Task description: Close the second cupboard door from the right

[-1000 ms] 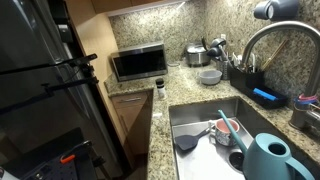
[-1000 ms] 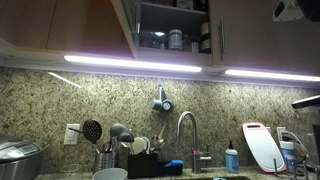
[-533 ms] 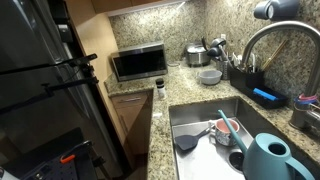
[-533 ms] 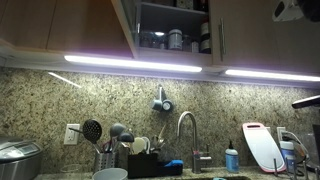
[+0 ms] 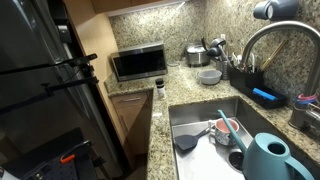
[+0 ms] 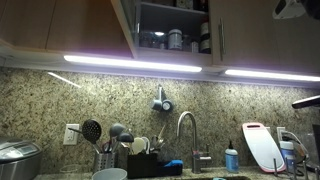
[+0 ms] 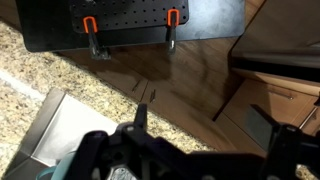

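Observation:
In an exterior view the open cupboard [image 6: 170, 35] shows cans and jars on its shelf. Its wooden door [image 6: 124, 25] stands swung out towards the camera and is seen nearly edge on. The cupboard door to its right [image 6: 240, 35] is shut and has a metal bar handle. In the wrist view my gripper [image 7: 200, 130] is open and empty, its dark fingers wide apart, looking down on wooden floor and a granite counter edge. A dark and white part high at the top right, in one exterior view [image 6: 290, 10] [image 5: 275, 10], looks like my arm.
Below are a granite counter, a sink [image 5: 205, 115] with dishes, a teal watering can [image 5: 270, 160], a tall faucet [image 6: 185, 130], a microwave [image 5: 138, 63], a rice cooker [image 6: 15, 160] and a utensil holder [image 6: 105, 155]. A black pegboard with orange clamps [image 7: 130, 20] lies under the wrist.

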Robot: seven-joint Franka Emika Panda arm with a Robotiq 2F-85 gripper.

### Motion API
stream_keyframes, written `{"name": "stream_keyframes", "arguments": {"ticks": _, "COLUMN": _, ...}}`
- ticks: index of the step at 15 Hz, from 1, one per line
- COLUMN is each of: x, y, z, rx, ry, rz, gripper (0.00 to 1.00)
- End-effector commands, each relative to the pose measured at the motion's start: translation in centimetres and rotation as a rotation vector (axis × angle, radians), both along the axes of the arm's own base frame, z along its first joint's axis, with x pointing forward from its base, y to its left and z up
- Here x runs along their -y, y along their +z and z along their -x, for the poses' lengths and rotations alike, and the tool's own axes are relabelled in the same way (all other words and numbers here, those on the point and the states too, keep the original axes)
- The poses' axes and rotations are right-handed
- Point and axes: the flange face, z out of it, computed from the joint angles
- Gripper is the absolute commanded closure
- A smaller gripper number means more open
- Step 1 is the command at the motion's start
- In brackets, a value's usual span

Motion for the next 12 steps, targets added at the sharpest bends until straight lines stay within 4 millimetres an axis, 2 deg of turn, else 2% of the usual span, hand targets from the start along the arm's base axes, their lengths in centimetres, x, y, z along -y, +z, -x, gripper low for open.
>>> {"name": "stream_keyframes", "arguments": {"ticks": 1, "x": -4.8, "y": -1.2, "z": 3.2, "rx": 0.015, "ry": 0.137, "rz": 0.095, "gripper": 0.00}}
{"name": "stream_keyframes", "arguments": {"ticks": 7, "x": -14.9, "y": -3.2, "z": 9.4, "rx": 0.076, "ry": 0.471, "rz": 0.279, "gripper": 0.00}}
{"name": "stream_keyframes", "arguments": {"ticks": 10, "x": -18.4, "y": -3.0, "z": 11.9, "rx": 0.157, "ry": 0.615, "rz": 0.350, "gripper": 0.00}}
{"name": "stream_keyframes", "arguments": {"ticks": 12, "x": -20.1, "y": -2.1, "z": 12.8, "rx": 0.236, "ry": 0.711, "rz": 0.365, "gripper": 0.00}}
